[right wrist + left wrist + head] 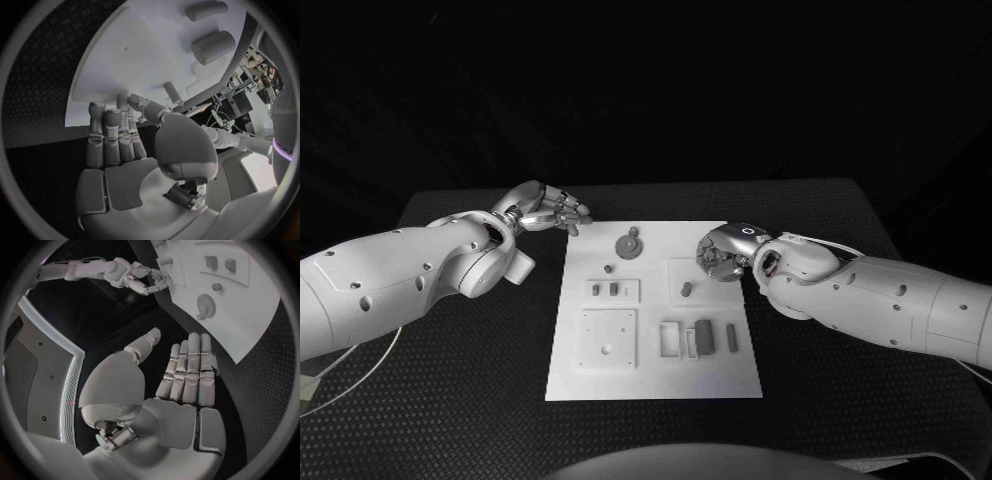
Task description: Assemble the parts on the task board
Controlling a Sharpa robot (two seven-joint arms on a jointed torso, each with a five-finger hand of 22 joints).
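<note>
The white task board [733,372] lies in the middle of the table. A round grey part [630,246] with a short stem sits near its far edge, also seen as a grey disc [204,304]. Two small parts [604,289] stand in a recessed square, and a peg [687,290] stands in the square beside it. My left hand [545,212] hovers off the board's far left corner, its fingers [187,370] slightly curled and close together, holding nothing. My right hand [727,250] is over the board's right side near the peg, its fingers [112,135] curled in toward the thumb and its palm empty.
A square plate [607,338], open trays and cylinders lying flat fill the board's near half. Black table [473,400] surrounds the board on all sides. A cable [358,375] trails at the near left.
</note>
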